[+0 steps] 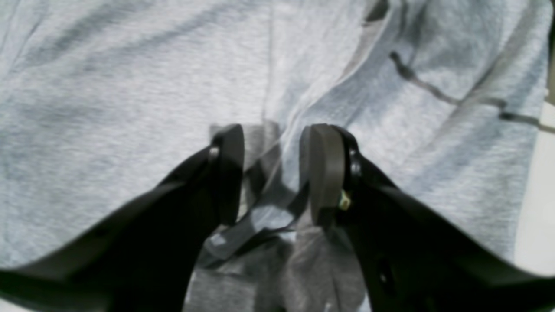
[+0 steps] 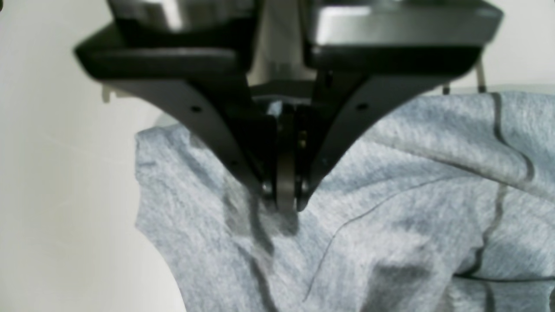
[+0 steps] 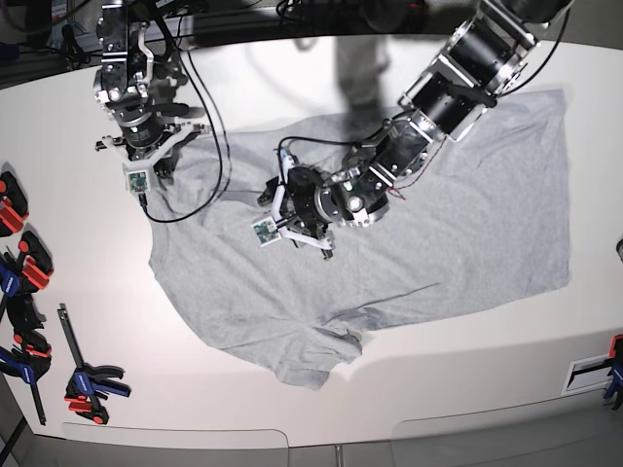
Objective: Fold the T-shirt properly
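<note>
The light heather-grey T-shirt [image 3: 438, 243] lies spread and wrinkled on the white table [image 3: 107, 302], one sleeve bunched near the front. My left gripper [image 3: 297, 233] is low over the shirt's middle. In the left wrist view it [image 1: 277, 173] stands open, with creased T-shirt [image 1: 130, 86] cloth lying under and between the fingers [image 1: 325, 173]. My right gripper [image 3: 146, 175] is at the shirt's far-left edge. In the right wrist view its tips [image 2: 284, 203] are shut on nothing, above the T-shirt [image 2: 412, 195].
Several red, blue and black clamps [image 3: 19, 243] lie along the table's left edge, another clamp [image 3: 88, 384] at the front left, and one [image 3: 613, 375] at the right edge. Black cables [image 3: 209, 126] trail over the shirt's upper left.
</note>
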Controlling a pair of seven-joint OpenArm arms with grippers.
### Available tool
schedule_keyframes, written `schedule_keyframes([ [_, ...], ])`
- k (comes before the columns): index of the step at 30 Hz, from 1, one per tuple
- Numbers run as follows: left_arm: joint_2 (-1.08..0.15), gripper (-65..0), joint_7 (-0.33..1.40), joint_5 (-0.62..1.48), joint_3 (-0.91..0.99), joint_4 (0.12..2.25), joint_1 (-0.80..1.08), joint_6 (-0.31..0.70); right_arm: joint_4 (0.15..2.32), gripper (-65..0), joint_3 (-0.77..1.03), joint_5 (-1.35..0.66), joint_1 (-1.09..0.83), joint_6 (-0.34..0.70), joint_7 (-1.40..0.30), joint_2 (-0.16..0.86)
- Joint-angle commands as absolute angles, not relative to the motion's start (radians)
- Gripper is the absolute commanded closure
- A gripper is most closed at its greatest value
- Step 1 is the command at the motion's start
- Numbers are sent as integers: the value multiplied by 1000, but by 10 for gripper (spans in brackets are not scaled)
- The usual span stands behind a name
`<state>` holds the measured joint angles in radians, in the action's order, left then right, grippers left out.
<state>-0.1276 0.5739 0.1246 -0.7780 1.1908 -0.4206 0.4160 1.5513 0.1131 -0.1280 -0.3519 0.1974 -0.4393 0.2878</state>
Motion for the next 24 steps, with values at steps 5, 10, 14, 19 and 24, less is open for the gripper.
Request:
schedule_keyframes([
  [5,-123,-195,546,120,-773,1210,-410,415,1543,0,112,-107,-363,195,-524,290],
  [10,-123,-147,522,59,-773,1210,-376,413,1543,0,112,-107,-363,195,-524,291],
  [14,-123,-59,523,53,-773,1210,-381,411,1543,0,112,-108,-364,195,-524,290],
  [19,-123,-37,523,53,-773,1211,-386,411,1543,0,112,-108,-364,194,-524,291],
  [24,-123,-61,523,53,-773,1211,-386,411,1543,0,112,-108,-364,195,-524,290],
])
